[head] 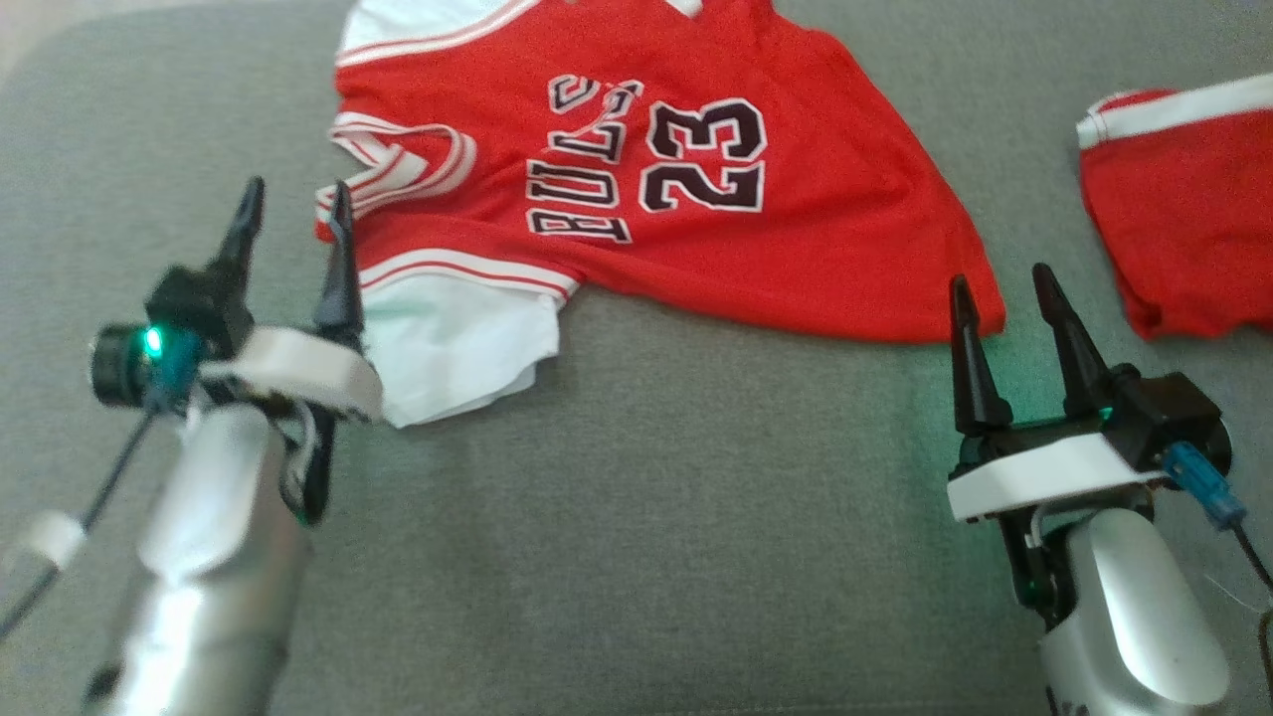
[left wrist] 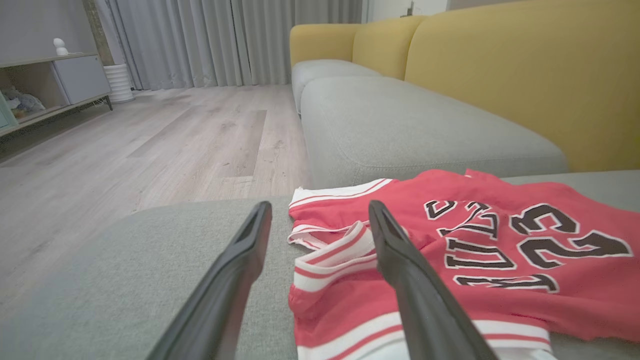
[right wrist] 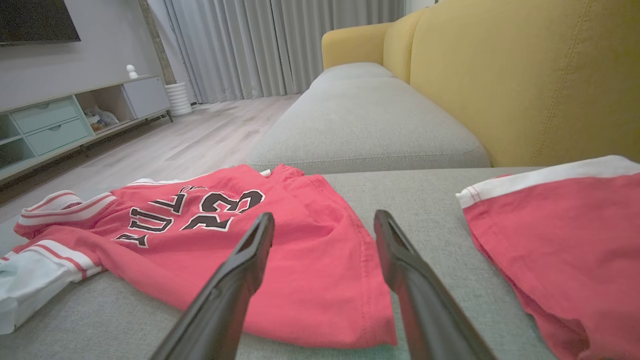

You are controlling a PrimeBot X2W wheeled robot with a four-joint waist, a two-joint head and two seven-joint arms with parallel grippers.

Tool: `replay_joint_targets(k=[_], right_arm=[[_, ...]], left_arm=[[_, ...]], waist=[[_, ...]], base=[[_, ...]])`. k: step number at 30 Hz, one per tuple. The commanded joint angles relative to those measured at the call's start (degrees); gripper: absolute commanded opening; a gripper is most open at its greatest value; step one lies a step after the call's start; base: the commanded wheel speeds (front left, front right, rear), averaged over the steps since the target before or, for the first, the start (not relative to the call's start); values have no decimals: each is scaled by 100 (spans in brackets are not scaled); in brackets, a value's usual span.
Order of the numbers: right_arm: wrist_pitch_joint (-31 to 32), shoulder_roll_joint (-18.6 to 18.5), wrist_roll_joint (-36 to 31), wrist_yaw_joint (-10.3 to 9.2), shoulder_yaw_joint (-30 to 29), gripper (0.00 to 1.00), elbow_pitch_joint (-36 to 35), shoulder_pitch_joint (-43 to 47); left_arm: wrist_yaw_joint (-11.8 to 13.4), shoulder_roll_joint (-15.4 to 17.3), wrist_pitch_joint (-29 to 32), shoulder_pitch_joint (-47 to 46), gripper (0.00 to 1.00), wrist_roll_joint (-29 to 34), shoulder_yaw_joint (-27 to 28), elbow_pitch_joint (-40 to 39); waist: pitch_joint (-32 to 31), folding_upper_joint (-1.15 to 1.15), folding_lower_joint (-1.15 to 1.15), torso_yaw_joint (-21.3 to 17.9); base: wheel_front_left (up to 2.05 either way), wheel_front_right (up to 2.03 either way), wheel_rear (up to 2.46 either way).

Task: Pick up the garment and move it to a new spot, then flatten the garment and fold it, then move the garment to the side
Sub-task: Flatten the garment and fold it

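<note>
Both spread open, left hand point(head: 297, 189) and right hand point(head: 1000, 278) point toward the jersey point(head: 825, 259).

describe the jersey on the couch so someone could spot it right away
Start at the grey sofa seat with the yellow backrest. Two red garments lie on it, apart; the jersey is the left one in the head view. It alone bears black BULLS lettering and a 23, while the other red piece is plain with a white band.
</note>
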Motion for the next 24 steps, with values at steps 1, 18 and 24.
replay_joint_targets(k=[1,18,24], right_arm=[[-84,-21,29,-4,70,100,-138,-35],[-117,-21,193,-4,85,100,-212,260],[-118,-21,200,-4,117,100,-307,176]], left_arm=[[47,120,-61,227,100,38,249,-406],[197,-363,-22,2194,100,243,340,-2308],[-24,-250,473,1826,100,256,137,-1790]], waist=[[-219,0,0,201],[-511,0,0,528],[-233,0,0,332]], base=[[0,0,0],[0,0,0],[0,0,0]])
